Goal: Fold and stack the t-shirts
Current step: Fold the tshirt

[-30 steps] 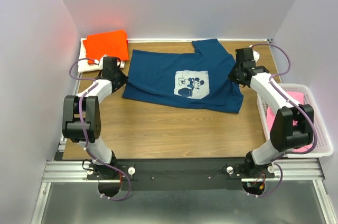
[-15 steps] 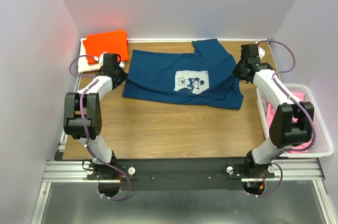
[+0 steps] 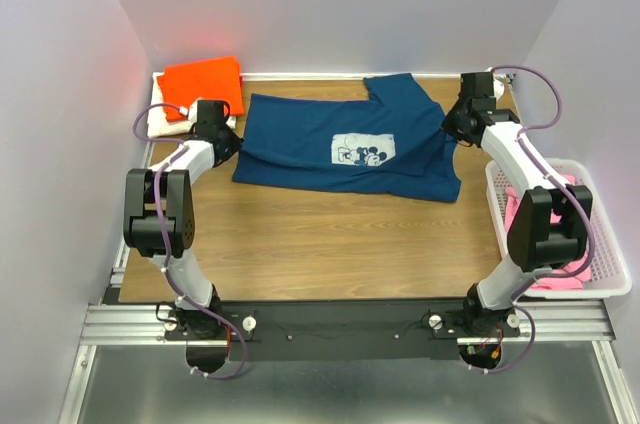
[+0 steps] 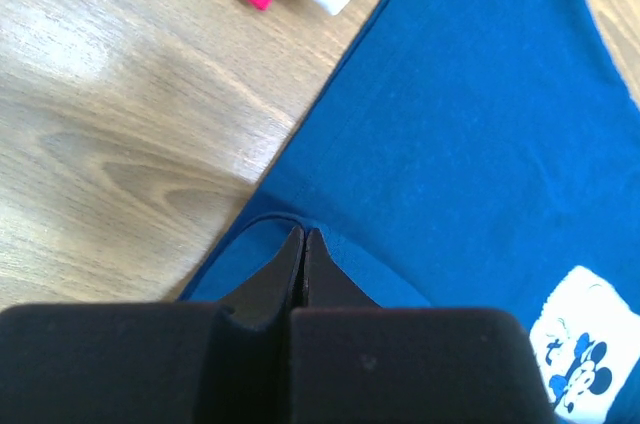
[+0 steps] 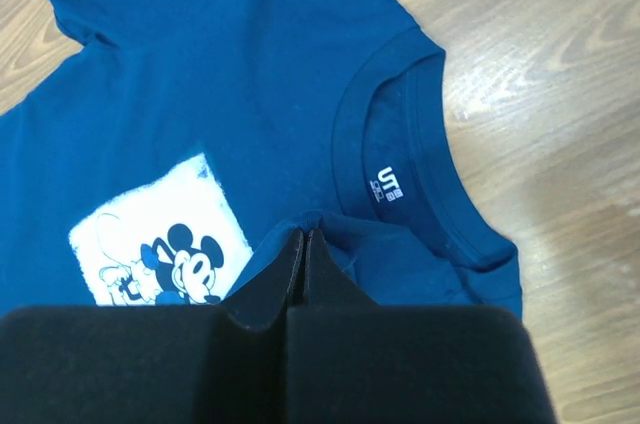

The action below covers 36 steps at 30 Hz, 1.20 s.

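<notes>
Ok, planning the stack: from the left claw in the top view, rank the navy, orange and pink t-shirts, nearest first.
1. navy t-shirt, held by the left claw.
2. orange t-shirt, back-left corner.
3. pink t-shirt, right-side basket.

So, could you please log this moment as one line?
left fingers: shut on navy t-shirt edge | right fingers: shut on it by collar | orange t-shirt: folded far-left

White "UT" print point(image 5: 388, 182) sits inside the back of the collar of the navy blue cloth t-shirt point(image 5: 200, 64); the smaller mark under it is too small to read. The white square chest print point(image 5: 160, 244) shows a Mickey Mouse cartoon, with no legible words.
</notes>
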{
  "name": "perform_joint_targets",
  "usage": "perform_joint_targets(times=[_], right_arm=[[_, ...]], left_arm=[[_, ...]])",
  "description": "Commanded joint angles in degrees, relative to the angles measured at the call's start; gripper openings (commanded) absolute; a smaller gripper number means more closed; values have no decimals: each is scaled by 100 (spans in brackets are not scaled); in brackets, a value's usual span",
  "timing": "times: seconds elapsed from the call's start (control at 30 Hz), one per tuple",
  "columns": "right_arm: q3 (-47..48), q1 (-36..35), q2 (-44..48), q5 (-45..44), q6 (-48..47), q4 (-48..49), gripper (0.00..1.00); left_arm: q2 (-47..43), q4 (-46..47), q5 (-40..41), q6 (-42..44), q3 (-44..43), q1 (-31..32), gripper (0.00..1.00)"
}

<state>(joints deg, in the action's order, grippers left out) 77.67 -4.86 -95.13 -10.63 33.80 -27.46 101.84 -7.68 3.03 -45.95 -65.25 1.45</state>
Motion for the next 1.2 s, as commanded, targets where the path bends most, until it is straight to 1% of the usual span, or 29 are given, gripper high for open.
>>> perform_joint_targets(times=[0.0, 0.7, 1.17], right_arm=[[275, 29, -163, 105, -5, 101, 0], [978, 38, -726, 228, -32, 92, 0], [1119, 108, -919, 237, -32, 92, 1]], left_arm=[[108, -58, 198, -36, -224, -49, 0], [503, -251, 145, -19, -796, -93, 0], [740, -330, 119, -10, -1094, -93, 0]])
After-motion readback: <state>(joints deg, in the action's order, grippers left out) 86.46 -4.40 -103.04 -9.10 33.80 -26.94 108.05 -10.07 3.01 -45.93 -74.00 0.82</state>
